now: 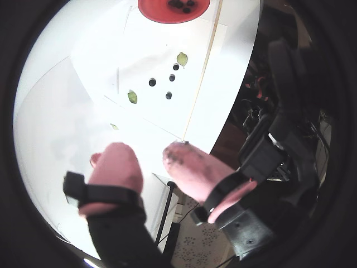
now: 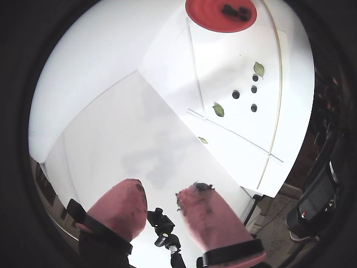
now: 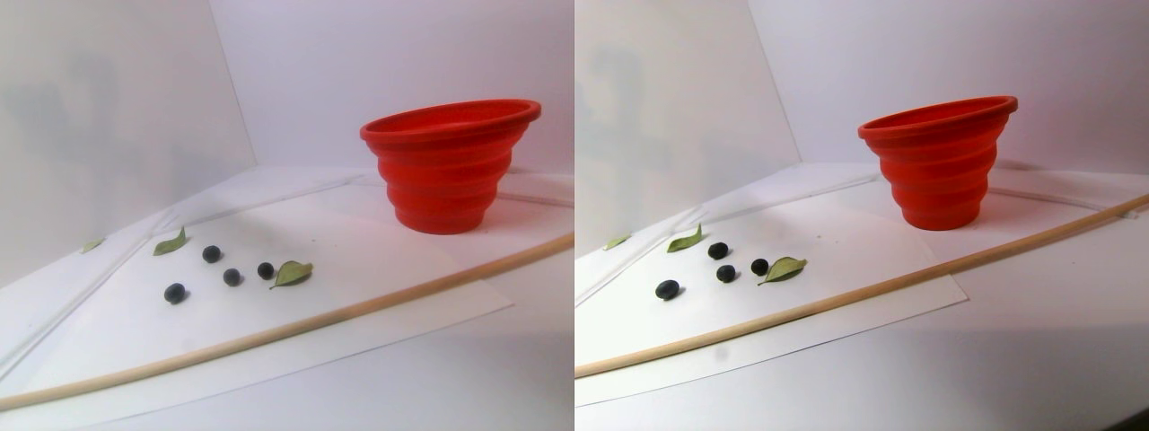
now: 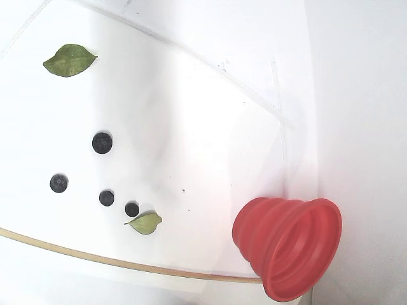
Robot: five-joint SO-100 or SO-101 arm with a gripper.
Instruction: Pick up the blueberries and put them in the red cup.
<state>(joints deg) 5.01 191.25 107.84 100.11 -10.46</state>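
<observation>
Four dark blueberries [image 4: 102,143] lie loose on white paper; they also show in both wrist views [image 1: 152,82] [image 2: 236,94] and in the stereo pair view [image 3: 212,254]. The red cup [image 4: 286,248] stands upright beyond them [image 3: 449,171]. In both wrist views [image 1: 150,11] [image 2: 201,14] the cup is at the top edge, with a few small dark things inside it. My gripper [image 1: 148,153] [image 2: 164,190] has pink padded fingers, stained dark at the tips. It hangs open and empty, high above the table and far back from the berries. It is out of the fixed and stereo pair views.
Green leaves [image 4: 70,60] [image 4: 145,222] lie among the berries. A long thin wooden stick [image 3: 359,301] [image 4: 127,262] runs along the near edge of the paper. White walls stand behind. A wrist view shows the table's edge and dark clutter [image 1: 279,145] beyond it.
</observation>
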